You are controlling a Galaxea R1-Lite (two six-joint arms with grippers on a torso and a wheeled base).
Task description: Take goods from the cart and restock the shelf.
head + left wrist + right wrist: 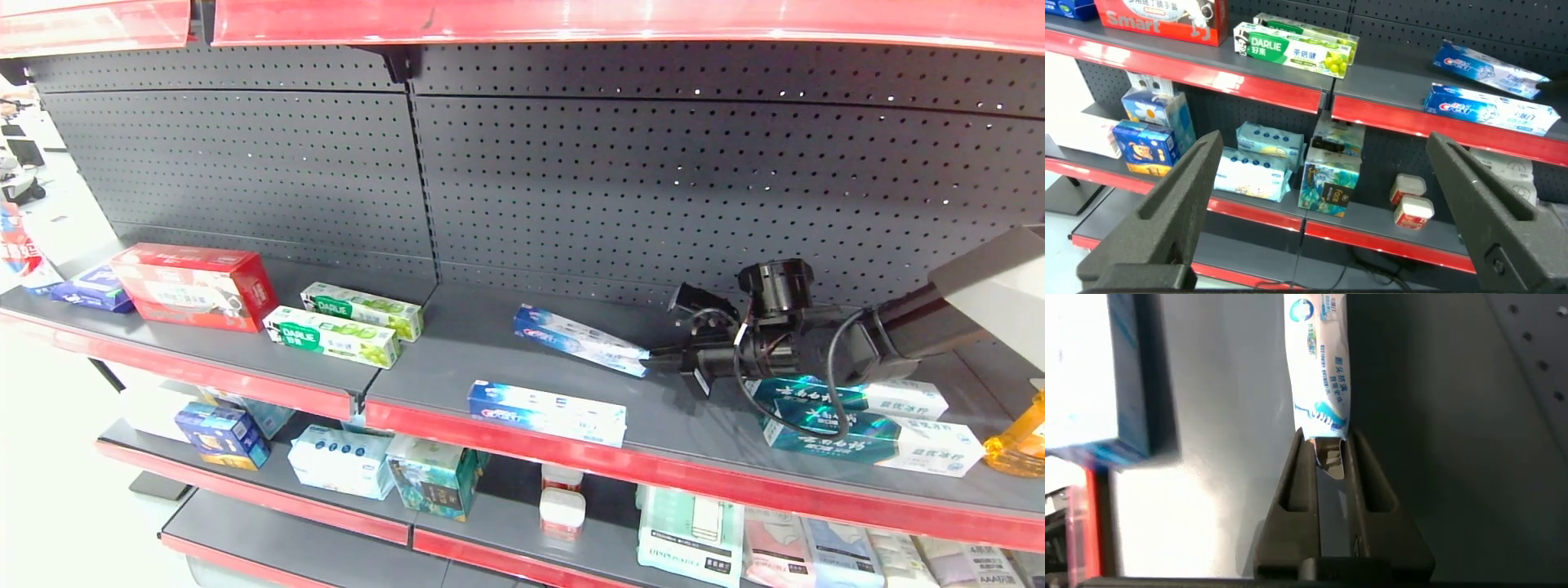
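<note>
Placement step: right gripper clamped on end of toothpaste box, lying angled on shelf behind 1 similar box; best squared with the shelf edge before release; left gripper spread wide apart.

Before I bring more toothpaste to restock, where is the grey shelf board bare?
Bare: between the green-and-white toothpaste boxes and the blue-and-white toothpaste box in the right gripper's jaws; also along the black pegboard wall. Crowded: the right end, teal foil boxes beside the orange bottle.
</note>
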